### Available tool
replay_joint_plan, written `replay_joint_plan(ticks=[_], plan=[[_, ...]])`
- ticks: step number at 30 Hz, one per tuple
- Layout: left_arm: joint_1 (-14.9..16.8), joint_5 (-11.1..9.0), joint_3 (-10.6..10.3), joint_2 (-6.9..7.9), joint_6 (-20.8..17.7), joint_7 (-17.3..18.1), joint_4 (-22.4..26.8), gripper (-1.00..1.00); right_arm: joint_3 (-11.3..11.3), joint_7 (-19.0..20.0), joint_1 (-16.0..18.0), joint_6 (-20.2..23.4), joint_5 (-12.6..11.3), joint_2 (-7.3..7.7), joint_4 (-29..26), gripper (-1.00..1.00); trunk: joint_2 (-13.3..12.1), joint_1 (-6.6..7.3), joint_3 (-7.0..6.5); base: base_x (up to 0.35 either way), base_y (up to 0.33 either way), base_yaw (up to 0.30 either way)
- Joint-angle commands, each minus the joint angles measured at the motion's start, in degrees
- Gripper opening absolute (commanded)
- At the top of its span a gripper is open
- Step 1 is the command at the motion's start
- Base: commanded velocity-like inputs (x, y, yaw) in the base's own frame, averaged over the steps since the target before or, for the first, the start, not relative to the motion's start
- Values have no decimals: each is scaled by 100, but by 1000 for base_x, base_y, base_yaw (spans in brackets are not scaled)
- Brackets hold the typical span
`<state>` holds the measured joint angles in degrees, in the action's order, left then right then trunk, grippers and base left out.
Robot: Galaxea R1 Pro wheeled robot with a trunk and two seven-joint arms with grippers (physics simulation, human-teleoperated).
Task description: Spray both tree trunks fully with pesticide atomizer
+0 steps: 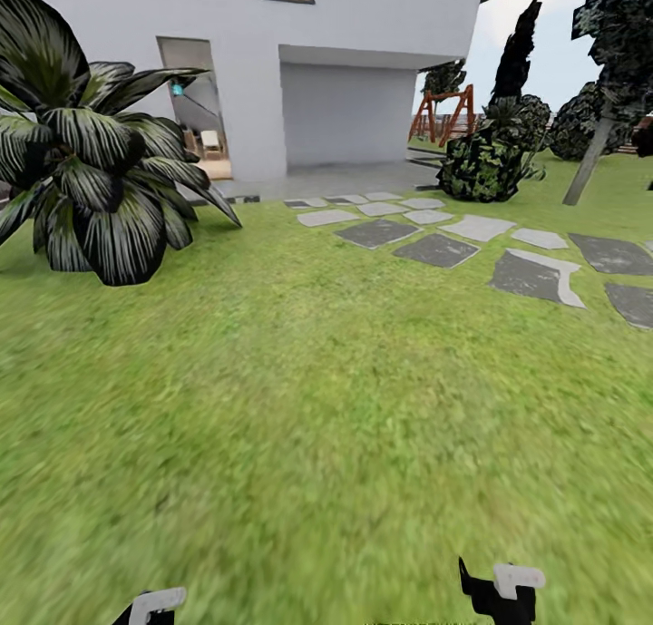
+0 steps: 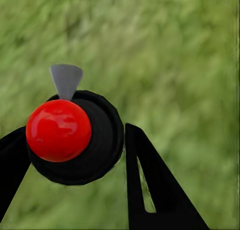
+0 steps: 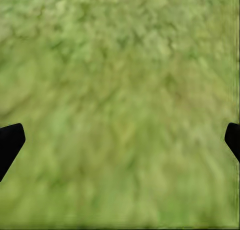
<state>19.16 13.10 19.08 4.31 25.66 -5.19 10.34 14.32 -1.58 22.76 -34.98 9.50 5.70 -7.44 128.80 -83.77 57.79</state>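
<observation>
Lawn [image 1: 299, 407] stretching to the white house [image 1: 363, 53].
Stepping stones [image 1: 435, 249] lying before the house, palm [image 1: 91, 190] left, leaning tree [image 1: 603, 90] far right; left gripper [image 2: 75, 145] clamping the spray bottle [image 2: 92, 140]; right gripper [image 3: 120, 140] spreading wide, empty.

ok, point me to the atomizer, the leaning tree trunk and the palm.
pesticide atomizer [image 2: 58, 130]: left wrist view, red spot on its top.
leaning tree trunk [image 1: 590, 160]: head view, mid-trunk.
palm [image 1: 95, 185]: head view, central fronds.
</observation>
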Motion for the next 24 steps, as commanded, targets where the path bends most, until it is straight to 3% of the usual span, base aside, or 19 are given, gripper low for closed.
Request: replay_joint_plan(ticks=[1,24], plan=[[0,0,-1,0,0,0,-1,-100,1,0,0,0,1,1,0,100,0,0,0,0,0,-295],[0,0,1,0,0,0,-5,-100,1,0,0,0,0,-16,102,100,0,0,0,0,0,-295]])
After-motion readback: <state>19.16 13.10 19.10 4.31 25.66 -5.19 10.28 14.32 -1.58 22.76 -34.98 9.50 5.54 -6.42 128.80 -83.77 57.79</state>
